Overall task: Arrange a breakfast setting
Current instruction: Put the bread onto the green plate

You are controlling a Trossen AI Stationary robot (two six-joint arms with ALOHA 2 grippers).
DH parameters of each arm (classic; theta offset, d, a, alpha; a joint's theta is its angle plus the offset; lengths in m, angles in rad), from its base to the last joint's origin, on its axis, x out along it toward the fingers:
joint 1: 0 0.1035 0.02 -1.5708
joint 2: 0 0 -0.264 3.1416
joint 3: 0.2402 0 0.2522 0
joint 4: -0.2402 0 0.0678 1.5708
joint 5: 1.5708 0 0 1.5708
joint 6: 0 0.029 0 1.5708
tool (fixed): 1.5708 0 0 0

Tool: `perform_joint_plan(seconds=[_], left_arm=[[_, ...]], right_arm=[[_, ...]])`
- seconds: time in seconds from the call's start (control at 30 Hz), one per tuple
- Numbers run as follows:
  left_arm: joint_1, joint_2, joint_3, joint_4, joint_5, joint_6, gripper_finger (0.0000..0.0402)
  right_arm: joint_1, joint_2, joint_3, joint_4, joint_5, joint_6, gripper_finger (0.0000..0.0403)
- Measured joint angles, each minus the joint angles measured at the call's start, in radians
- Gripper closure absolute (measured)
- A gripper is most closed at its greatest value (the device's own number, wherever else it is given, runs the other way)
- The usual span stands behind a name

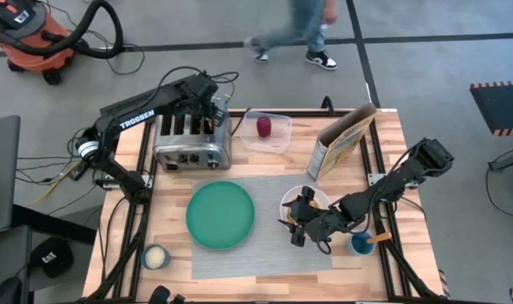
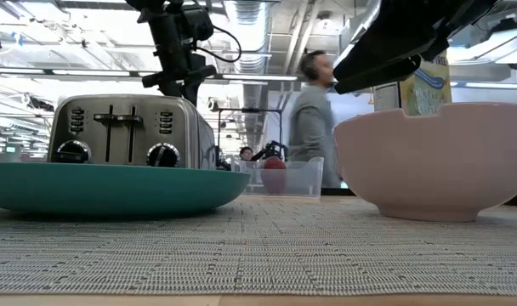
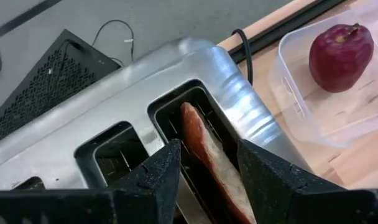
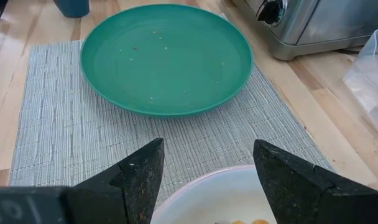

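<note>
Low view up close: woven grey placemat (image 2: 258, 246), ribbed texture, carrying a smooth round teal plate (image 2: 105, 187) and a matte pale pink bowl (image 2: 437, 161) with a notched rim. Further back, a chrome four-slot toaster (image 2: 127, 132) with dials and levers, then a clear plastic tub (image 2: 292, 178) holding a dark-red fruit (image 2: 274, 174), glossy, stem still on. Behind the table, a blurred person walking past.

Right gripper (image 4: 207, 180) angled low over the bowl, fingers spread wide, gripping nothing.

"TROSSEN" readable in white along the left arm (image 1: 134, 118), reaching over the toaster. Left gripper (image 3: 204, 180) nose-down at one slot, fingers straddling a tan, browned slice of bread (image 3: 207, 162) standing in it; probably not pinching yet, hard to tell from this angle.
</note>
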Motion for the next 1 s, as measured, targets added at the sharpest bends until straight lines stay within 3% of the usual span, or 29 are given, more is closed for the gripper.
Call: perform_joint_plan(seconds=[0.63, 1.0], left_arm=[[-0.01, 0.019, 0.0, -0.013, 0.019, -0.003, 0.0339], [-0.028, 0.01, 0.008, -0.013, -0.027, 0.005, 0.0392]], right_arm=[[0.0, 0.0, 0.0, 0.003, 0.001, -0.001, 0.0127], [0.0, 0.0, 0.0, 0.009, 0.0, -0.002, 0.0127]])
